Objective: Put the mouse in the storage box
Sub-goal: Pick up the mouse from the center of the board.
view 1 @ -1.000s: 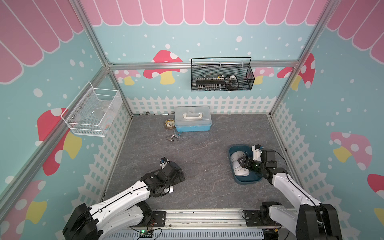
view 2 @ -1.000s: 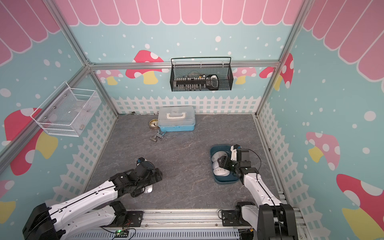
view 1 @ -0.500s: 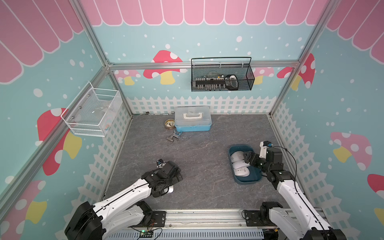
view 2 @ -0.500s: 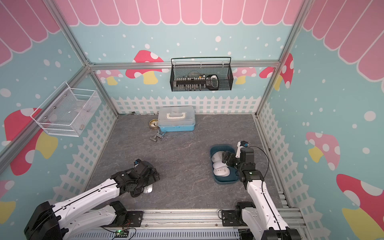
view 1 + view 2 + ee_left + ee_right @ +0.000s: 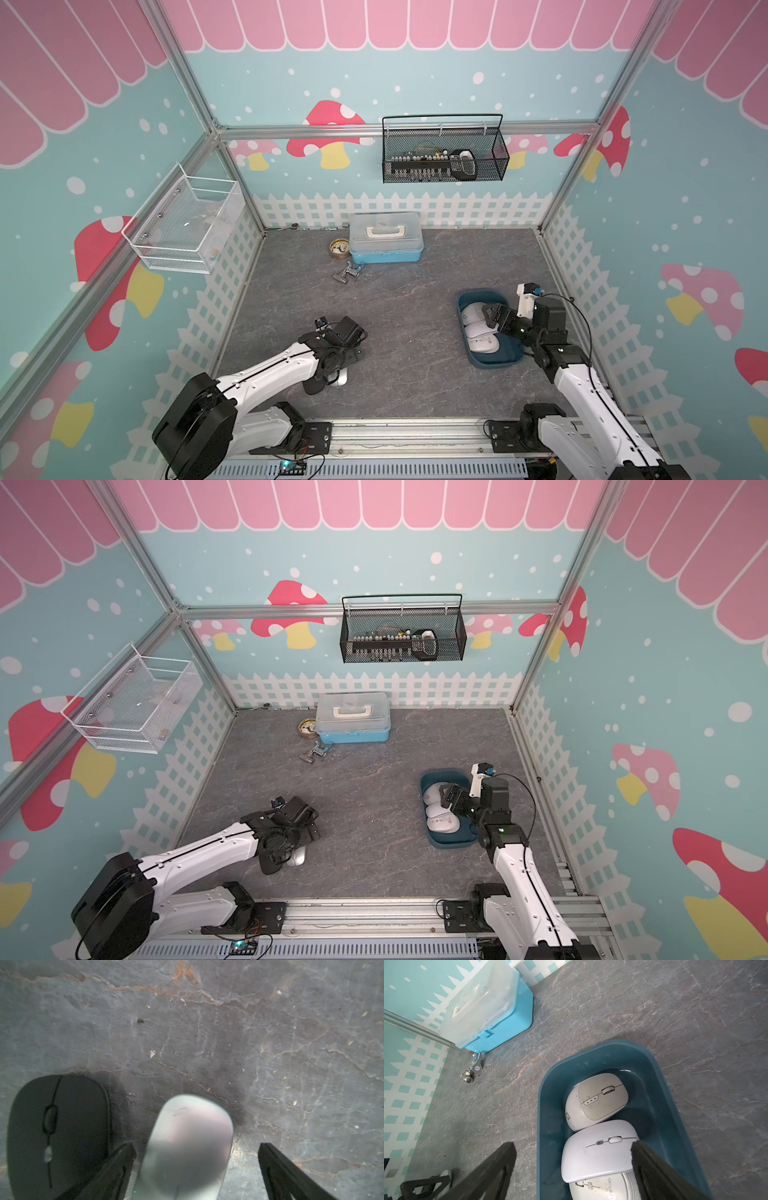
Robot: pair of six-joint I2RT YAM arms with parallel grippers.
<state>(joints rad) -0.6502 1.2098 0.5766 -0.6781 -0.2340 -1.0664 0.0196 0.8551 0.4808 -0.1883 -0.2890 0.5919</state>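
Since a second ago I've seen the left gripper [image 5: 196, 1145] settle, jaws wide and empty, astride the silver mouse [image 5: 193, 1118] beside a black mouse [image 5: 58, 1126], placed to pinch its sides I'd judge, while the right gripper [image 5: 573, 1144], open and empty too, backs off the box [image 5: 548, 1105] holding three mice [image 5: 598, 1157].

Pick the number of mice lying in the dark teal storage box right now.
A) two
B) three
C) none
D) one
B: the right wrist view shows the storage box holding a grey-topped mouse, a white mouse next to it, and a lettered mouse beyond that.
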